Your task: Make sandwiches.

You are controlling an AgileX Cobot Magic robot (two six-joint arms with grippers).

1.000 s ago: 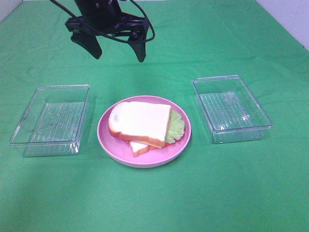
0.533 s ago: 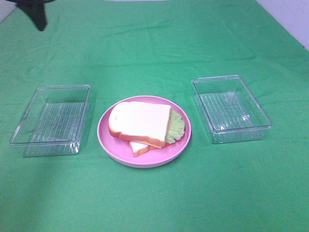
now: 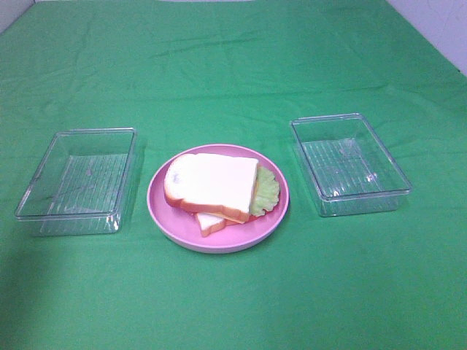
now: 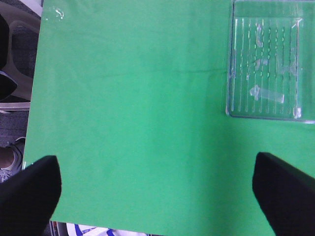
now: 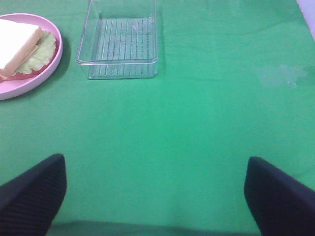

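The left hand has withdrawn from overhead, both hands' fingers spread apart and empty, far from the finished-looking sandwich stacked on the plate.

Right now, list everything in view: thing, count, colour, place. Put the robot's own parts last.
sandwich: one stack, white bread with orange-brown crust, green lettuce showing at its right edge, a red strip barely visible underneath; lying on the plate.
plate: one, pink, round; middle of the table, between the two trays.
left tray: one, clear plastic, empty; left of the plate.
right tray: one, clear plastic, empty; right of the plate.
tablecloth: one, green; covers the table.
left gripper: one, black, open; over bare cloth near the table edge, holding nothing.
right gripper: one, black, open; over bare cloth, holding nothing.
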